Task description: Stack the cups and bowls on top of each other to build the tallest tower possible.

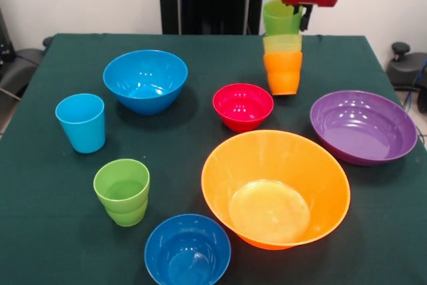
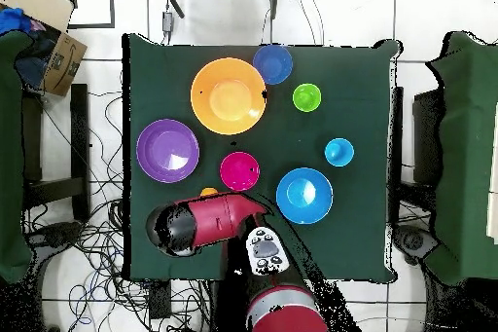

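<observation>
**Q:** Where does the tower (image 1: 283,65) stand?

**A:** At the desk's (image 1: 40,231) far side, behind the red bowl (image 1: 243,105): a yellow cup nested in an orange one. My end effector (image 1: 298,13) holds a green cup (image 1: 281,18) partly in the yellow one, closed on its rim as far as I can judge.

**Q:** How should this step go?

**A:** I'd keep the cup centred in the yellow rim, lower straight, and release only once seated.

**Q:** And the arm?

**A:** It descends vertically from above, wrist pointing down.
</observation>
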`<control>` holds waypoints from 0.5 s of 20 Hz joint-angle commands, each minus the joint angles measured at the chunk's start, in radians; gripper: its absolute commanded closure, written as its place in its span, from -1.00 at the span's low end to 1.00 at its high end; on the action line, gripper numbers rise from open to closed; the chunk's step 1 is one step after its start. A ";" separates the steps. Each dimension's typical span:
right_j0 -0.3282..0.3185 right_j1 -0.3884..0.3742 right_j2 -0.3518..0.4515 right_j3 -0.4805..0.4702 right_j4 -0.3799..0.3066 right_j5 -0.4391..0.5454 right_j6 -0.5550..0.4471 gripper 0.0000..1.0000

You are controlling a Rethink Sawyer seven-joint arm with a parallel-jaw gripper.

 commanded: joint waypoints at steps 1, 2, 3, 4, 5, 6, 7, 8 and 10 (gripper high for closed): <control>0.023 0.066 -0.028 0.016 0.024 -0.130 0.172 1.00; 0.024 0.056 -0.024 0.008 0.032 -0.116 0.166 1.00; 0.027 0.051 -0.024 0.005 0.036 -0.110 0.162 1.00; 0.029 0.040 -0.021 -0.008 0.044 -0.084 0.156 1.00; 0.030 0.032 -0.020 -0.011 0.048 -0.073 0.153 1.00; 0.028 0.023 -0.016 -0.024 0.054 -0.055 0.145 1.00; 0.025 0.018 -0.012 -0.028 0.055 -0.056 0.140 1.00; 0.018 0.013 -0.003 -0.031 0.058 -0.063 0.133 1.00; 0.012 0.007 0.009 -0.045 0.060 -0.059 0.117 1.00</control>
